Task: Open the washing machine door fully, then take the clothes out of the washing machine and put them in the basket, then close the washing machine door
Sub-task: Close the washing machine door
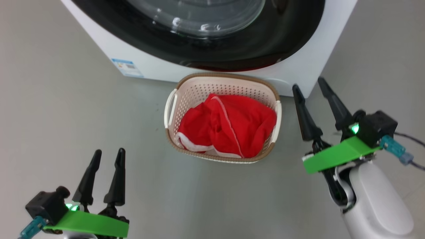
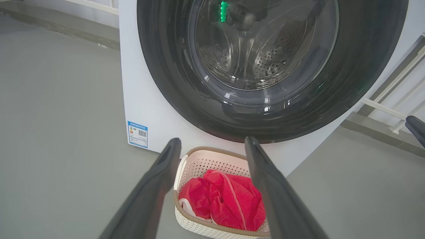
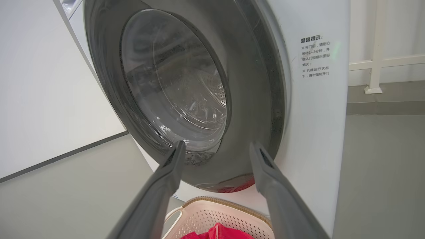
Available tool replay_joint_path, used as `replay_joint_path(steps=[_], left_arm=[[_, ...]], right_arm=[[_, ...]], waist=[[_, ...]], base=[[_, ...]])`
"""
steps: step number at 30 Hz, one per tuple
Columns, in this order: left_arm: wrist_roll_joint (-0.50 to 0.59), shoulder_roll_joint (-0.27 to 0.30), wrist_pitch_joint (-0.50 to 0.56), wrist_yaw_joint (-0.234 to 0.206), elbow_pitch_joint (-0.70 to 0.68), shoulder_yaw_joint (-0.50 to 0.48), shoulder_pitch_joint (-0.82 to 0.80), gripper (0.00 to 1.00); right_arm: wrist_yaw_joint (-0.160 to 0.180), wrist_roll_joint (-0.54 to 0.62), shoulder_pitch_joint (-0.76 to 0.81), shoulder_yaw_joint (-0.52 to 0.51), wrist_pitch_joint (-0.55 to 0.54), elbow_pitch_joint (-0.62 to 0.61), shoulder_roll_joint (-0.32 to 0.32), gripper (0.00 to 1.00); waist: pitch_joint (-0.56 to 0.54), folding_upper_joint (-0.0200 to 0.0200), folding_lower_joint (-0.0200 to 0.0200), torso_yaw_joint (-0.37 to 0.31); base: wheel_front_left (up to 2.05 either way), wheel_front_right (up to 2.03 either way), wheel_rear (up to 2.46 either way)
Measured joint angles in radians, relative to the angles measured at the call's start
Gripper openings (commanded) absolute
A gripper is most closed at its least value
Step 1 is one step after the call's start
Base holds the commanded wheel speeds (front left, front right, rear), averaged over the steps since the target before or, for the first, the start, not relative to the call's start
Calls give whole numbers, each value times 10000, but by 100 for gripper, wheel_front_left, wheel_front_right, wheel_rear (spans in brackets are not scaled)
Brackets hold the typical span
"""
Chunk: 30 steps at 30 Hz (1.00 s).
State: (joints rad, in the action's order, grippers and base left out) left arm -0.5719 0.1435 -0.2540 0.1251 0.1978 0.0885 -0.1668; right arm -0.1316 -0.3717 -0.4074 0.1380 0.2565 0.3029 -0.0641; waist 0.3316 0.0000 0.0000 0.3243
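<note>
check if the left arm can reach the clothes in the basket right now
Probably yes: the clothes lie uncovered in the open-topped basket, the left tool is open, and only floor lies between them.

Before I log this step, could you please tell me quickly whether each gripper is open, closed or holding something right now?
Left gripper: open, holding nothing.
Right gripper: open, holding nothing.
</note>
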Motion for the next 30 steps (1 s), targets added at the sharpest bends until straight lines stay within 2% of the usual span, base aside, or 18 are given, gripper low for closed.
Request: replay_joint_path(steps=[30], left_arm=[[203,629,0,0,-117,-48,1117,100]], right_arm=[[0,127,3498,-1551,-8,-788,134,100]], waist=[[-1512,0,0,-1600]], base=[[0,0,0]])
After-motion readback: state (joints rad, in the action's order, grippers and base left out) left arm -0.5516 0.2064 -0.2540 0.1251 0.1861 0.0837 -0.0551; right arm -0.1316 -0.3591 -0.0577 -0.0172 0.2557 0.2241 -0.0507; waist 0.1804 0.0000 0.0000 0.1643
